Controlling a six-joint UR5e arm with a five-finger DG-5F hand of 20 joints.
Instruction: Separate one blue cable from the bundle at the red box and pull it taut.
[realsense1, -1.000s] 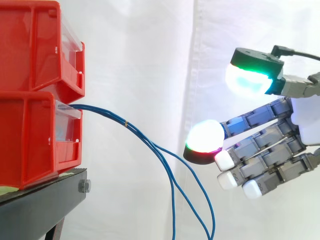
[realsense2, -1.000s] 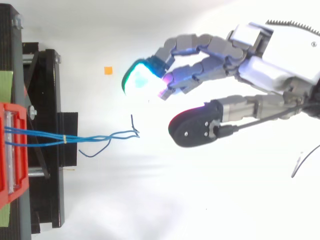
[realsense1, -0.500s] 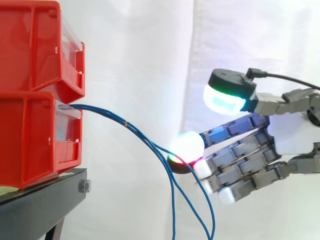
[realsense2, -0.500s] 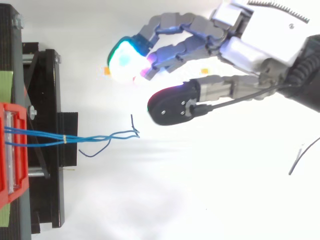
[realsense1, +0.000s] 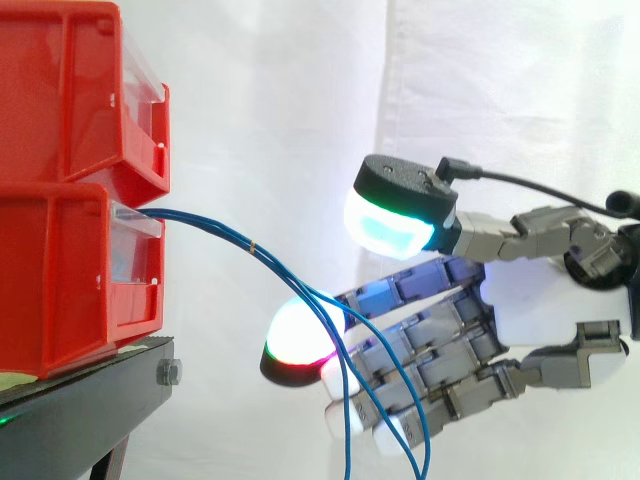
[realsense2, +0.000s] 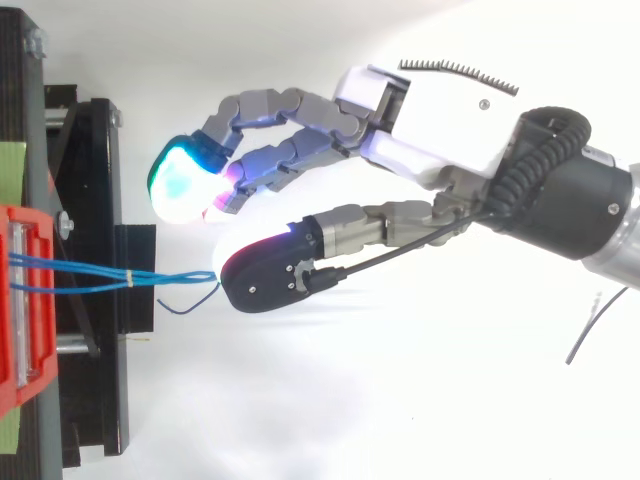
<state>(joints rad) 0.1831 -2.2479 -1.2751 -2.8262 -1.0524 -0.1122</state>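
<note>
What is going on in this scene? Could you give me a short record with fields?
Robot hand: open, fingers spread, reaching in from the right
Blue cables: bundle coming out of the lower red bin, hanging slack, crossing in front of the hand in the side view
Bundle tie: small band near the bin
Upper red bin: stacked on the lower one
Support: black stand
One cable separated: not yet
</note>
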